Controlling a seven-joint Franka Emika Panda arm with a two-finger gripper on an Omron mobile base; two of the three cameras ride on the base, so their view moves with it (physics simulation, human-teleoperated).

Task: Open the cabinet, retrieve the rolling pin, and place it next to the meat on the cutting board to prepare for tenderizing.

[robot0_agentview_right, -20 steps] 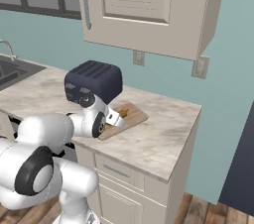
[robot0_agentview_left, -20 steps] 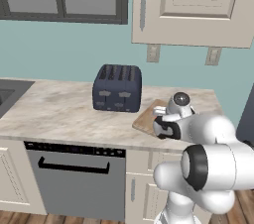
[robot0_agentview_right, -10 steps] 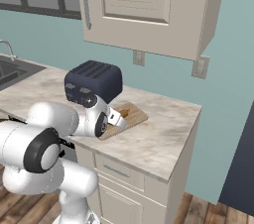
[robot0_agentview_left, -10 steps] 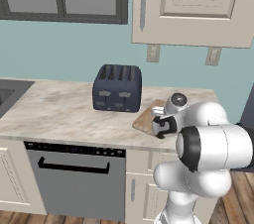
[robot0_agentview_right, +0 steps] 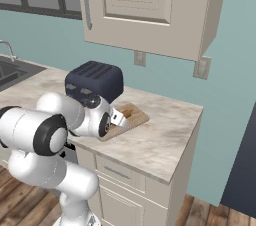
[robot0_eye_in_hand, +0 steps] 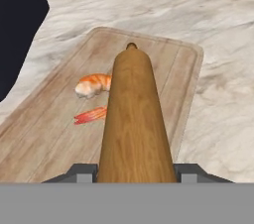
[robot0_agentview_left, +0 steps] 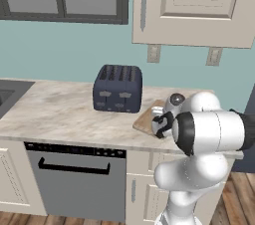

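Left base view: the arm bends low over the bench, its pincer at the near edge of the board, just beside one dark toaster. The cabinet above has its door shut.

Right base view: the same single board lies beside the toaster, with the hand over its near end.

Hand view: the pincer is clenched on the one rolling pin, held over the board alongside one shrimp. The placing step appears to be in hand; next, probably lower the pin flat beside the shrimp and let go.
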